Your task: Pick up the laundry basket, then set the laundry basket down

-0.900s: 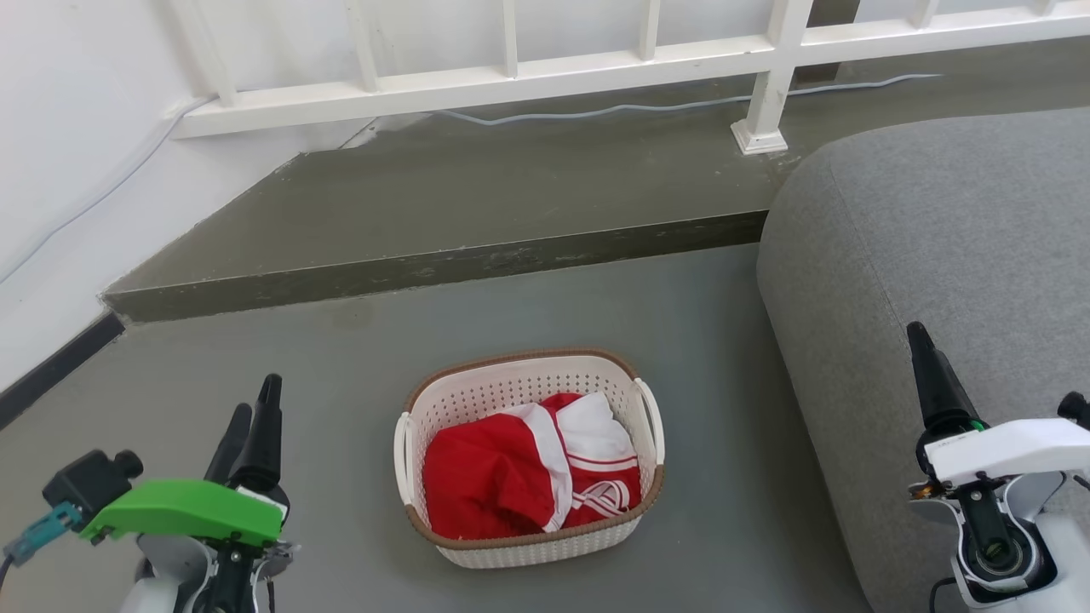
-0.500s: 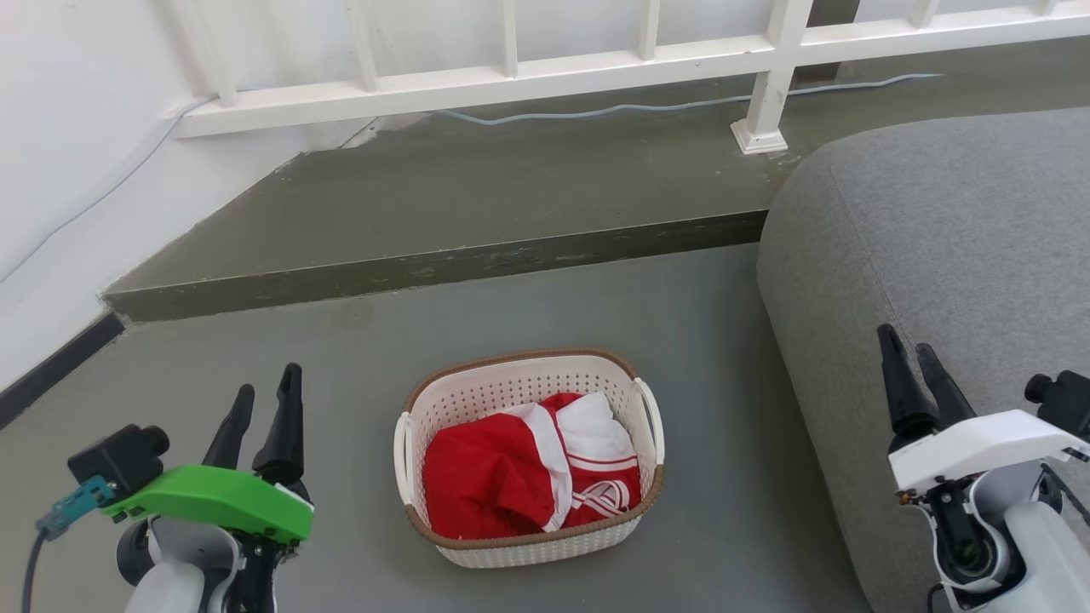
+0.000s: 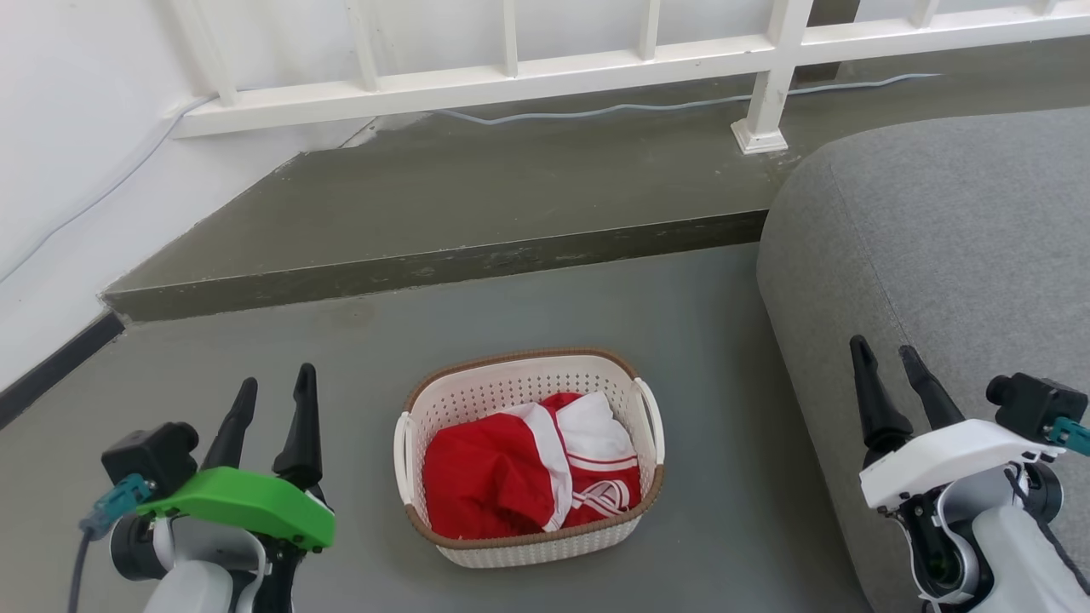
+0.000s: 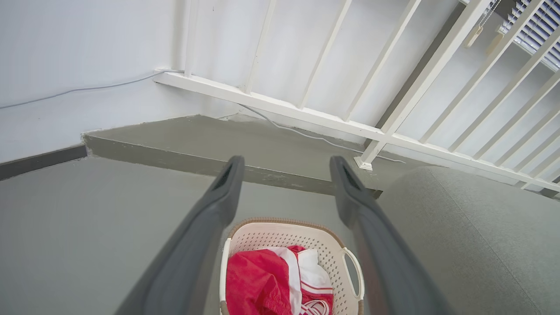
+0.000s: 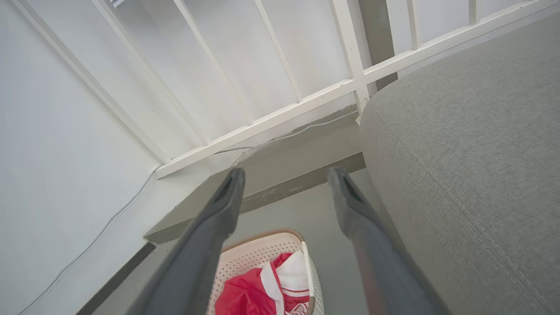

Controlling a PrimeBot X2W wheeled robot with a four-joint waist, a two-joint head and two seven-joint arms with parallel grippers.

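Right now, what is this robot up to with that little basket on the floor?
A two-armed robot appears to be getting ready to lift the laundry basket, which sits on the grey floor beside a grey sofa, with red and white clothing inside. Its left gripper hangs to the basket's left and its right gripper to the basket's right, by the sofa. Both are open, hold nothing and are apart from the basket, so the pick-up has not yet begun.
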